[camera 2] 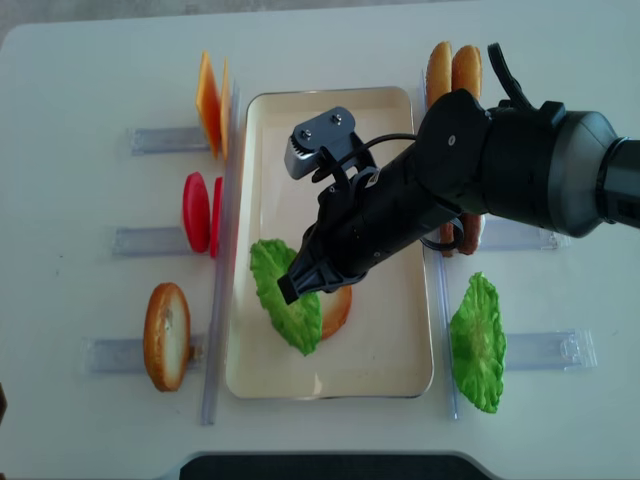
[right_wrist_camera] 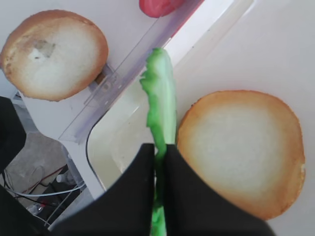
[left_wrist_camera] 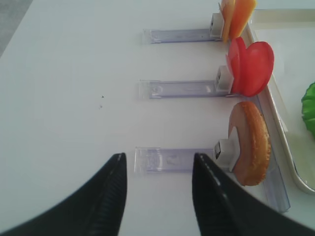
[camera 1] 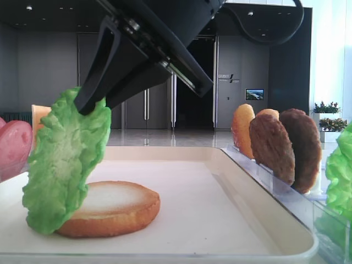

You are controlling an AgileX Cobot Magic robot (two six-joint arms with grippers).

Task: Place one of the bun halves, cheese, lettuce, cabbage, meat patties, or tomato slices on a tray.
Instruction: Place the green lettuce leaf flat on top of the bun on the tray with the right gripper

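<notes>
My right gripper (camera 2: 290, 290) is shut on the upper edge of a green ruffled lettuce (camera 1: 66, 159) leaf, seen edge-on between the fingers in the right wrist view (right_wrist_camera: 160, 98). The leaf hangs tilted over the cream tray (camera 2: 380, 350), with its lower edge down beside a bun half (camera 1: 113, 209) and overlapping it. That bun half lies flat, pale face up, on the tray (right_wrist_camera: 241, 147). My left gripper (left_wrist_camera: 157, 164) stands open over bare table to the left of the tray, with nothing between its fingers.
Clear racks left of the tray hold cheese (camera 2: 208, 100), tomato slices (camera 2: 197, 212) and a bun half (camera 2: 165, 335). Right-side racks hold bun halves (camera 2: 452, 68), meat patties (camera 1: 286, 146) and another lettuce leaf (camera 2: 478, 340). The right arm spans the tray's right half.
</notes>
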